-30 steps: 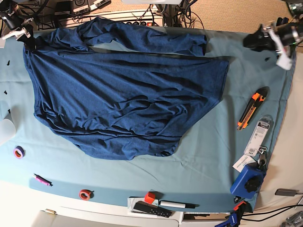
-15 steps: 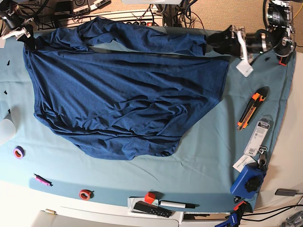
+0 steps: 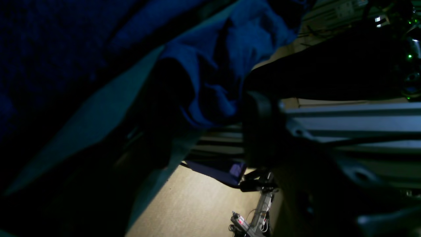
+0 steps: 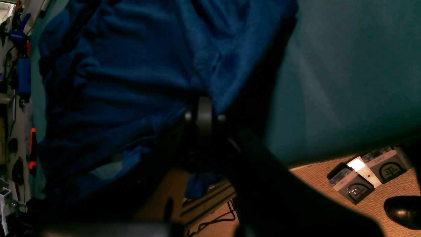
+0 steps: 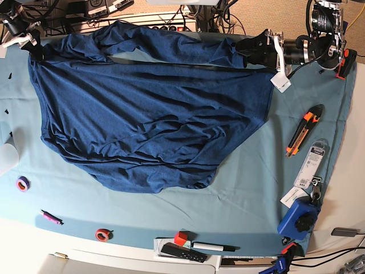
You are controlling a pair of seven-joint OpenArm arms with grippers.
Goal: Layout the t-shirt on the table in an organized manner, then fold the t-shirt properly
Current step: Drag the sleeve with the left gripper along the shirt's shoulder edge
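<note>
While not yet flat | t-shirt (image 5: 148,114) rumpled on bench (image 5: 251,188) | right end effector (image 5: 35,50) pinching corner | left end effector (image 5: 251,51) at sleeve, grip unclear | folding unstarted

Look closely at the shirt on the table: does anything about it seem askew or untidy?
Yes. The t-shirt lies crooked and wrinkled on the table, its far edge rolled into a long ridge rather than spread flat.

The base view looks straight down from high above, taking in the whole table (image 5: 245,188) and the t-shirt (image 5: 142,114). Both wrist views sit low and very near, dim, each facing along the cloth past the far table edge toward the floor. All three share the shirt; the left wrist view probably shows its sleeve.
</note>
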